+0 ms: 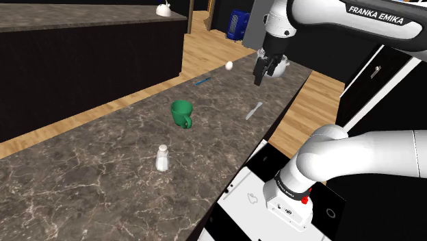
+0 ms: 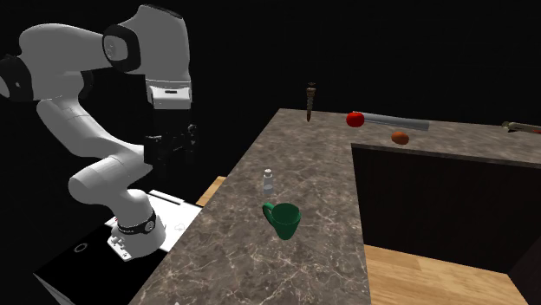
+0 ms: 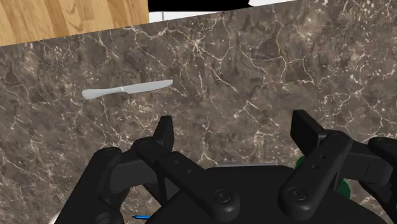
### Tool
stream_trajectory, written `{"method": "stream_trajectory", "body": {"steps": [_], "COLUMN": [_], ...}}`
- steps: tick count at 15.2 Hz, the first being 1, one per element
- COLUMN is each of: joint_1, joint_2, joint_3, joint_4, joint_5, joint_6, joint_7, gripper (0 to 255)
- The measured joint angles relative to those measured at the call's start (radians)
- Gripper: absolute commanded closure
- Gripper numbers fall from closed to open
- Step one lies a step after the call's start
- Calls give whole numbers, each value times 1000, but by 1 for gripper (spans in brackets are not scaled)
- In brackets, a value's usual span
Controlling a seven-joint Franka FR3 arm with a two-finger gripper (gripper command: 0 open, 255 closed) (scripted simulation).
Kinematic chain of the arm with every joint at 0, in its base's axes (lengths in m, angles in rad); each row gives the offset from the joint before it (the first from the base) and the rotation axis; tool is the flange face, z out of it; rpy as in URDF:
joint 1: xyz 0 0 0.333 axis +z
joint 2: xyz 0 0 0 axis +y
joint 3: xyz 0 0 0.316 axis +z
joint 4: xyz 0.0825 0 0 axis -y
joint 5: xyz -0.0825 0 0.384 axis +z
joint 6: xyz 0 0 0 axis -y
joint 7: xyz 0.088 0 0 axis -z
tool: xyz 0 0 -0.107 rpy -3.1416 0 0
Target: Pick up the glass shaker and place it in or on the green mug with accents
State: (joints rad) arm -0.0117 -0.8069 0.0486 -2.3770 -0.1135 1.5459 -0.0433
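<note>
Shaker, shoulder view: the pale glass shaker stands upright on the marbled counter, its long axis vertical. It is well apart from my gripper, toward that view's near left.
Mug, shoulder view: the green mug sits roughly between the shaker and me.
Gripper, shoulder view: I hang high over the counter's far right end, hand pointing down, with a grey knife lying below and nearer.
Shaker, second exterior view: the glass shaker stands just beyond the green mug, close but apart. Both are to the right of my gripper.
Arm, second exterior view: folded at the elbow, wrist turned down beside the counter's left edge.
Fingers, wrist view: my fingers are spread, clasping nothing. Bare counter lies between them and the knife lies flat beyond.
Coming move: likely a long reach past the mug, then a straight descent onto the upright shaker.
</note>
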Motion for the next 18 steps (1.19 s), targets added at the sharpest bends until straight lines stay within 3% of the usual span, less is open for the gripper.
{"method": "stream_trajectory", "body": {"steps": [7,18], "joint_1": [23,69], "joint_2": [51,296], "joint_3": [84,279], "joint_4": [-44,-35], "joint_5": [91,271], "joint_6": [57,247], "joint_7": [133,426], "gripper": [0,0]}}
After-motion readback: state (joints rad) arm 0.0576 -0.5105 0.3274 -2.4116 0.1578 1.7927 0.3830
